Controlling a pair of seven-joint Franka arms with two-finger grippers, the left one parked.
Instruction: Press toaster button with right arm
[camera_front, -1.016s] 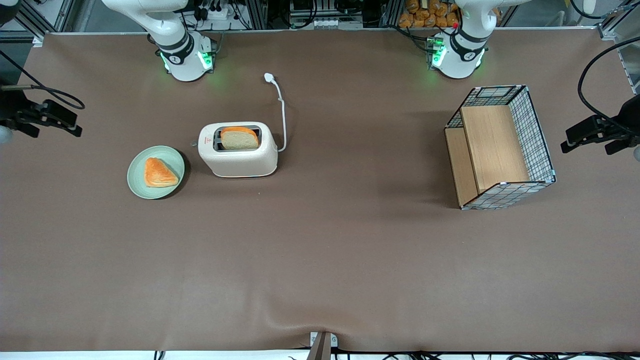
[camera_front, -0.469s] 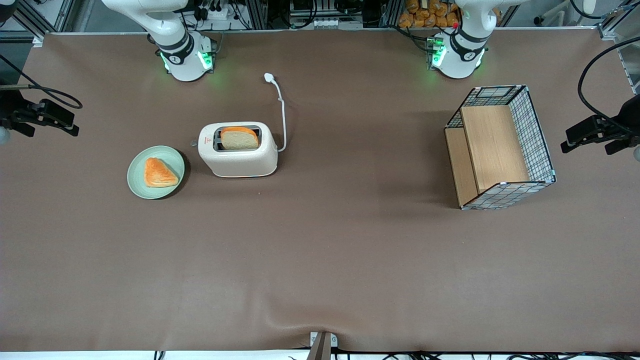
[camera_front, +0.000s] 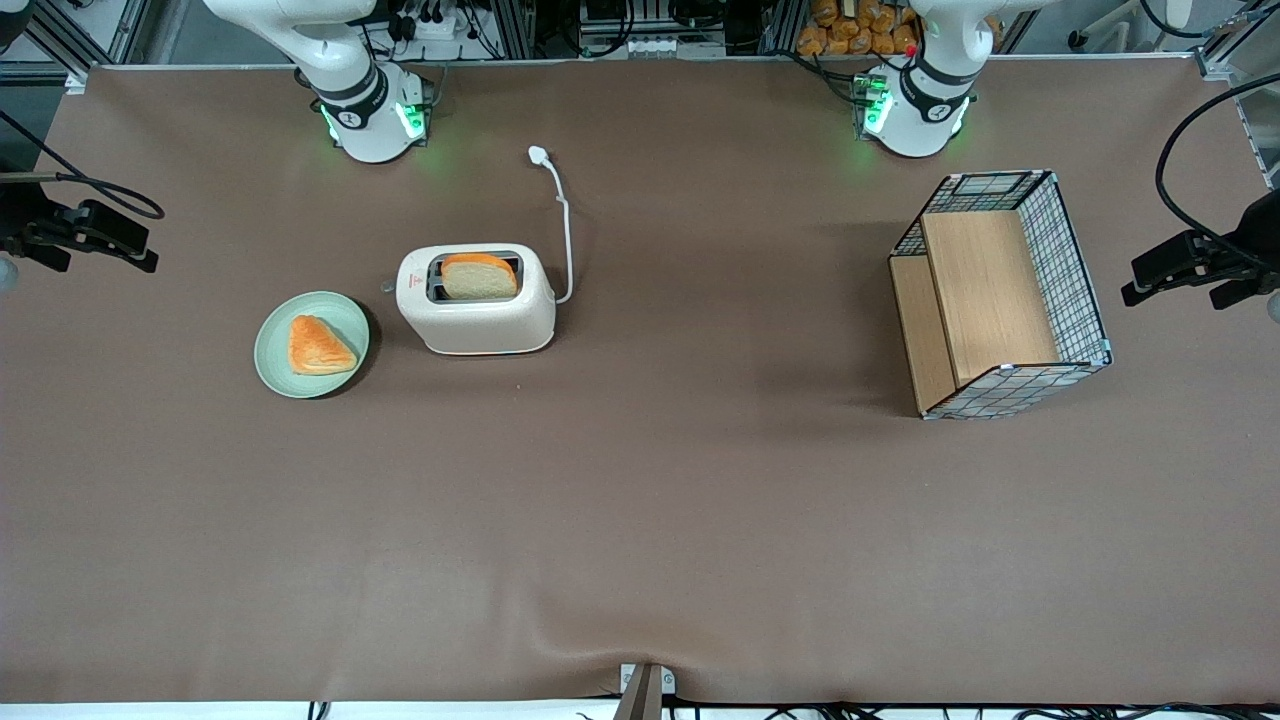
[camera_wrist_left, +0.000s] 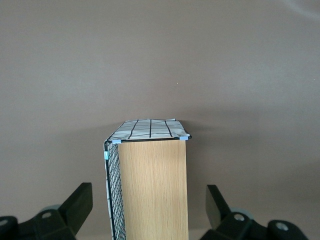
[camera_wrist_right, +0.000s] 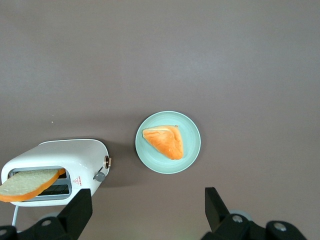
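Front view: brown table (camera_front: 640, 520), mostly bare toward the camera edge at 6 o'clock. The right arm (camera_front: 350, 90) has its base at the 12 o'clock edge, green lights on. The toaster (camera_front: 478, 318) stands upright in the working arm's half with a bread slice (camera_front: 478, 278) poking out of its slot. Its white cord (camera_front: 566, 225) runs off toward 12. The toaster button (camera_front: 388, 287) is a tiny stub on the narrow end at the toaster's 9 o'clock. A green plate (camera_front: 272, 378) at roughly 8 o'clock from the toaster, close but not touching, holds an orange pastry (camera_front: 318, 345). The wire-and-wood basket (camera_front: 1085, 300) lies on its side toward the parked arm's end. The end effector (camera_front: 135, 240) hangs over the working arm's table edge, well apart from the toaster.

Left wrist view: just the basket (camera_wrist_left: 150, 131) and bare table (camera_wrist_left: 160, 60).

Right wrist view: the end effector (camera_wrist_right: 148, 192) has its fingers (camera_wrist_right: 80, 207) spread wide, holding nothing. The toaster (camera_wrist_right: 75, 152), button (camera_wrist_right: 99, 176) and plate (camera_wrist_right: 192, 150) with pastry (camera_wrist_right: 165, 141) all sit below it, with bare table around them.
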